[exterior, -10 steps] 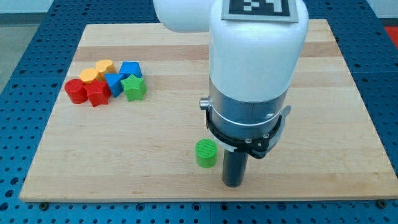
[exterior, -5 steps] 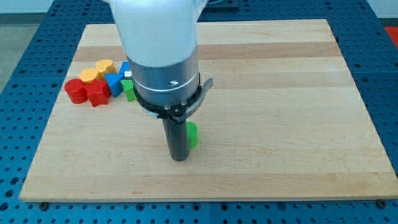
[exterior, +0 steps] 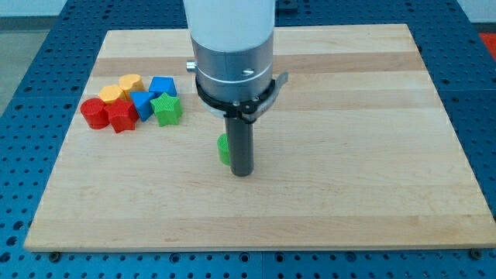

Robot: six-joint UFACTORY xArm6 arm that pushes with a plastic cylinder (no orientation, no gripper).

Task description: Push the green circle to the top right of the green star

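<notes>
Green circle (exterior: 223,149) sits near the bench (exterior: 372,201) centre, mostly hidden behind the rod; my tip (exterior: 243,173) rests just to its right, apparently touching. Green star (exterior: 167,109) lies well apart, toward the upper left, beside two blue blocks (exterior: 162,85) (exterior: 142,103) (shapes unclear), two yellow (exterior: 130,82) (exterior: 111,94) and two red (exterior: 94,113) (exterior: 121,117). No gripper is fitted, so none shows.
</notes>
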